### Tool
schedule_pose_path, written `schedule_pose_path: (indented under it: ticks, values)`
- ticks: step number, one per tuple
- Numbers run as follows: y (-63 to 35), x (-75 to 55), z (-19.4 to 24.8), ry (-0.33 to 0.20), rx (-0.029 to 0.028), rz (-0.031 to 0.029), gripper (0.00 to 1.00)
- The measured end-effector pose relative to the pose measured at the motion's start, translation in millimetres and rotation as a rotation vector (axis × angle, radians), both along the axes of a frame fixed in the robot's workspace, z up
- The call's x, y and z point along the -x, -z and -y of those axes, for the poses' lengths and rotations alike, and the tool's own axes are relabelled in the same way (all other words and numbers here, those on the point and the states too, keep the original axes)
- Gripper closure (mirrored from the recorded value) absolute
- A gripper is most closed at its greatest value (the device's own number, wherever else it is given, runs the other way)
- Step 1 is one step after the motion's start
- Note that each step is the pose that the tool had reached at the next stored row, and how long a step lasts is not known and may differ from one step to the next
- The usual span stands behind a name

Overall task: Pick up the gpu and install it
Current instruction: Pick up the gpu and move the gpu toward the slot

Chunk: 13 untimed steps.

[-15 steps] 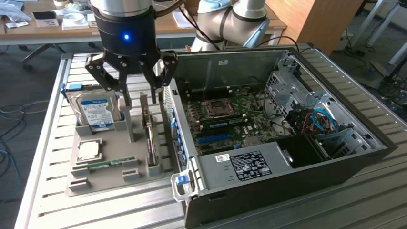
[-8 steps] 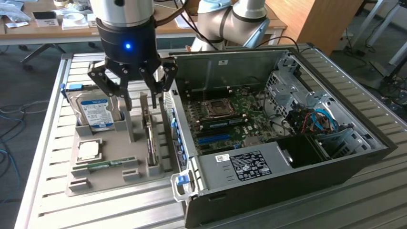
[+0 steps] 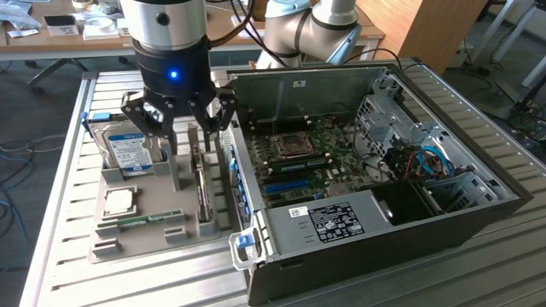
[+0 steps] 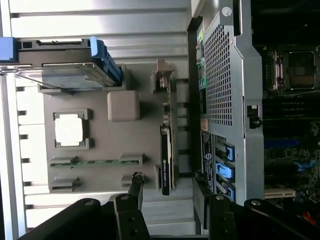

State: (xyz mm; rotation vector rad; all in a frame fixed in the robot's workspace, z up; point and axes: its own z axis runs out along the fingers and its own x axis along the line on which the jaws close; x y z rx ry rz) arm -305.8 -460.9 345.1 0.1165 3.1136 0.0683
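The gpu [image 3: 203, 187] stands on edge in a slot of the grey parts tray [image 3: 149, 246], right beside the open computer case [image 3: 401, 192]. In the wrist view the gpu [image 4: 167, 142] appears edge-on, a thin green card with a black cooler and a silver bracket at one end. My gripper [image 3: 191, 133] hangs open just above the card, one finger on each side of its line. In the wrist view the gripper [image 4: 168, 184] has the card's end in the gap between its fingertips [image 4: 136, 181], and they are not touching it.
On the tray also sit a hard drive [image 3: 128, 152] upright, a processor chip [image 3: 117, 202] and a narrow memory stick [image 3: 140, 220]. The case wall [image 4: 225, 90] stands close beside the card. Inside lies the motherboard [image 3: 298, 157] with blue slots [image 3: 286, 186].
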Motion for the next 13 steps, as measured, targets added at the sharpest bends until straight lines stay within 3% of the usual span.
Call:
schedule_pose_path:
  ticks: [13]
  values:
    - [10.7,0.0,0.0,0.0,0.0002,-0.0002,0.47]
